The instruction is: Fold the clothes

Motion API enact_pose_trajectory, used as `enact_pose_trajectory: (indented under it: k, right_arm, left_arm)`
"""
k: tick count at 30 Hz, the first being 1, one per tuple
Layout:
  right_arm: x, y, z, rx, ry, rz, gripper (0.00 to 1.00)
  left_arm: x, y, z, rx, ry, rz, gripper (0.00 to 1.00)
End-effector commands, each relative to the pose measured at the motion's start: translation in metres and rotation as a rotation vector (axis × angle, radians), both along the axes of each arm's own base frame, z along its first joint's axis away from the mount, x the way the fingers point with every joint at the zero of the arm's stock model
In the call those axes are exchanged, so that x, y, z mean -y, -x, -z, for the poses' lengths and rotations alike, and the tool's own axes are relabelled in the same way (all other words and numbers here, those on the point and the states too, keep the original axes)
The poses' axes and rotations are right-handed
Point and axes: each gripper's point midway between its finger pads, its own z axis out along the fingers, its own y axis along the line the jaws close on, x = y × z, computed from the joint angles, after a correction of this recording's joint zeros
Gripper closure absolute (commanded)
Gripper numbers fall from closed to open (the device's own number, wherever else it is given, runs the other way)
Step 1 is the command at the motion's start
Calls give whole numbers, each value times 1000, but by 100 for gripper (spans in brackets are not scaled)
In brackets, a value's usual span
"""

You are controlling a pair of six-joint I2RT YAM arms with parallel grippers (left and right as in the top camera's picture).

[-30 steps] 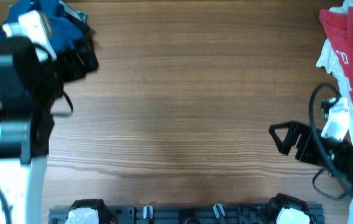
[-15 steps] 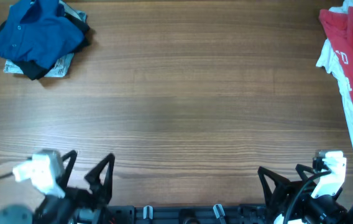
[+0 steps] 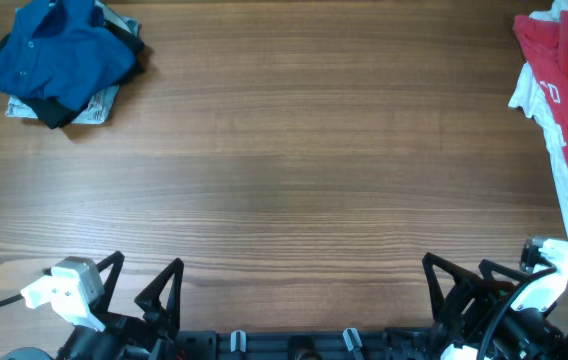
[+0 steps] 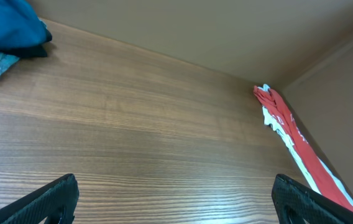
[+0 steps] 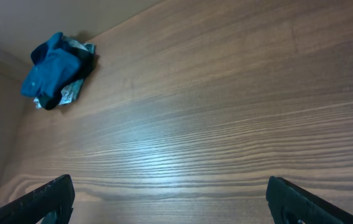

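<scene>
**Left gripper (image 3: 139, 285) sitting nearer the crumpled royal-blue collared fabric shirt (image 3: 59, 55)**

Left gripper and right gripper (image 3: 464, 285) are both held still well above the near edge of the brown wooden table (image 3: 284, 150), jaws spread wide, holding nothing. The shirt is lying bunched in the far left corner on a black garment (image 3: 54, 115), straight ahead of the left gripper and well apart from it. No clear long axis is showing. A red-and-white garment (image 3: 564, 80) is trailing along the right edge.
</scene>
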Motion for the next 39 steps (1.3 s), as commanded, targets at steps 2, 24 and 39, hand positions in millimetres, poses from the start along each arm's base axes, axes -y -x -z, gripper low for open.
enact_pose_trajectory:
  k: [2,24,39]
  right_arm:
    - [2,1,-1,13,9,15,0]
    - [-6,-44,-32,516,283,-228,0]
    - [-8,-116,75,961,450,-239,0]
  left_arm:
    - [3,2,1,-5,17,17,0]
    - [3,2,1,-5,17,17,0]
    - [3,2,1,-5,17,17,0]
